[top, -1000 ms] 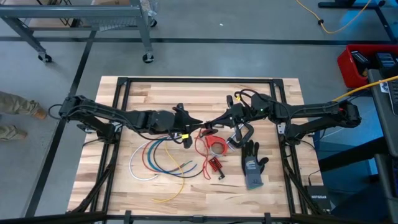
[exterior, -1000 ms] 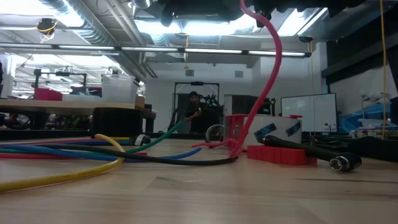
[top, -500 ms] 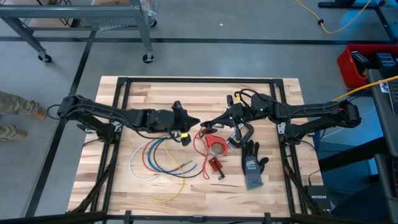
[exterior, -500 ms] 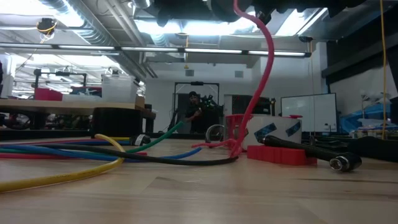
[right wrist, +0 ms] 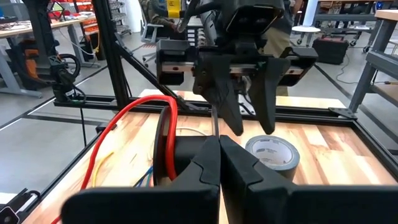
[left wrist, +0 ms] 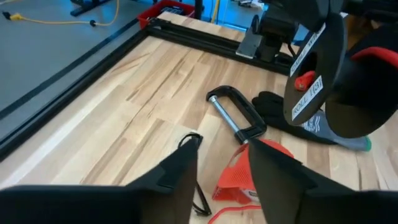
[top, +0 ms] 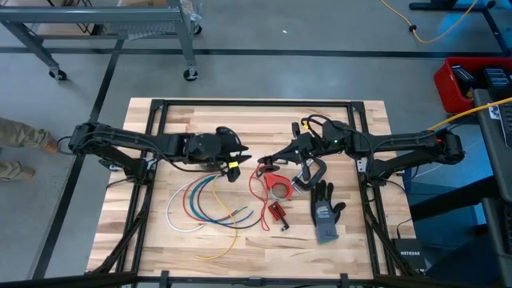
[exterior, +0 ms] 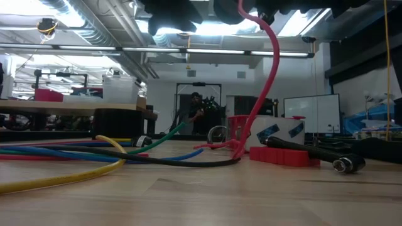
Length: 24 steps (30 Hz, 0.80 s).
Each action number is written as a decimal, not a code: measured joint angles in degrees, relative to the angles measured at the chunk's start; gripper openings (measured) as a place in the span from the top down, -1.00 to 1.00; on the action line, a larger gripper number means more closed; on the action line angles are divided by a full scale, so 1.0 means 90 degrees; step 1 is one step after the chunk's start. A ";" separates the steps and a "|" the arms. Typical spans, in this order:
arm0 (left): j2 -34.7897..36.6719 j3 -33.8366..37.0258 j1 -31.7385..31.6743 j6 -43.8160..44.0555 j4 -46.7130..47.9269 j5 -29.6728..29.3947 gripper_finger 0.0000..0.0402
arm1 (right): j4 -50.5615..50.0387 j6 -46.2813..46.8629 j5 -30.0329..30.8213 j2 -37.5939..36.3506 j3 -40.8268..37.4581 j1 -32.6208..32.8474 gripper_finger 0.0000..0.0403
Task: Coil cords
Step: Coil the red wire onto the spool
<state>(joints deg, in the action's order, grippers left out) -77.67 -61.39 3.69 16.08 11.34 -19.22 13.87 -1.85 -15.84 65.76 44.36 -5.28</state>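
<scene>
The red cord (top: 258,186) lies in loose loops mid-table, and one stretch (exterior: 271,69) rises off the wood to my right gripper (top: 268,160), which is shut on it. My left gripper (top: 242,154) hovers just left of the right one, open, with nothing between its fingers (left wrist: 180,180). The right wrist view shows it facing my right gripper (right wrist: 219,146) from a short distance. White, blue, red, green and yellow cords (top: 198,204) lie in loose arcs on the table, near and left of centre. My right gripper holds the red cord between its two shut fingers, above the table. The cord arcs (right wrist: 163,102) out beside the fingers, which hide the place of contact. From the gripper it hangs down in a slack curve, and its lower part (exterior: 237,148) lies on the table.
A grey tape roll (top: 278,190), a black C-clamp (top: 310,172), a small red plastic piece (top: 276,212) and a grey glove (top: 324,212) lie right of centre. A black frame (top: 256,104) borders the tabletop. A person (exterior: 196,113) stands far off in the room.
My left gripper has drawn back a little toward the table's left edge, away from the right gripper, and its fingers have opened. The red cord still hangs from the right gripper; its hanging stretch has swung slightly.
</scene>
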 joint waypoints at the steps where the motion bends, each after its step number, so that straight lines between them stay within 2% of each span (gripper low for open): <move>1: 0.0000 0.0000 0.0009 0.0000 -0.0025 -0.0002 0.25 | 0.0002 -0.0002 0.0041 0.0000 0.0000 0.0000 1.00; 5: -0.0004 0.0000 0.0110 0.0001 -0.0200 0.0020 0.20 | 0.0002 -0.0002 0.0086 0.0000 0.0000 0.0000 1.00; 15: -0.0010 0.0000 0.0250 -0.0017 -0.0849 0.0274 0.34 | 0.0005 -0.0002 0.0086 0.0000 0.0000 0.0000 1.00; 24: -0.0382 0.0000 0.0247 -0.0233 -0.1340 0.0305 0.35 | 0.0127 -0.0002 0.0086 0.0000 0.0000 0.0000 1.00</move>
<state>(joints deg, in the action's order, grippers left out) -81.11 -61.39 5.91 13.98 -0.71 -16.48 15.01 -1.86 -15.07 65.76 44.36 -5.28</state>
